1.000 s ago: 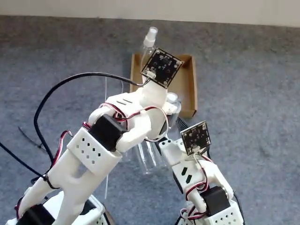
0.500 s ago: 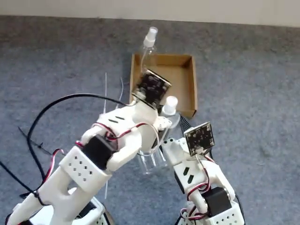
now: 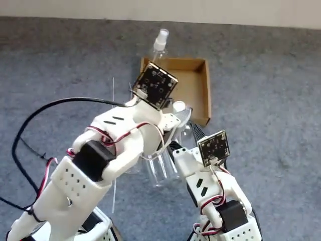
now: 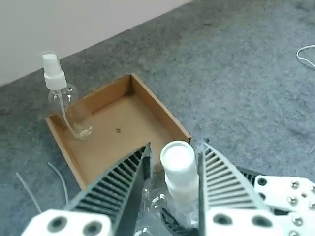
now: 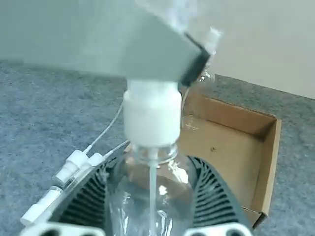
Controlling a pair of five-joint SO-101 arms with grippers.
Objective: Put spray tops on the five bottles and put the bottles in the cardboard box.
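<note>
A clear bottle stands upright in my right gripper, whose fingers are shut on its body. On its neck sits a white spray top, and my left gripper is part open over that spray top. In the high view the two grippers meet at the bottle, just in front of the cardboard box. Another bottle with a spray top stands in the box's far left corner. In the left wrist view that bottle stands inside the box.
Clear bottles lie on the grey carpet under the arms. Loose spray tops with thin tubes lie beside them, left of the box. Black cables trail over the carpet on the left. The carpet right of the box is bare.
The left arm's wrist has turned and risen a little over the bottle. The right arm has barely moved.
</note>
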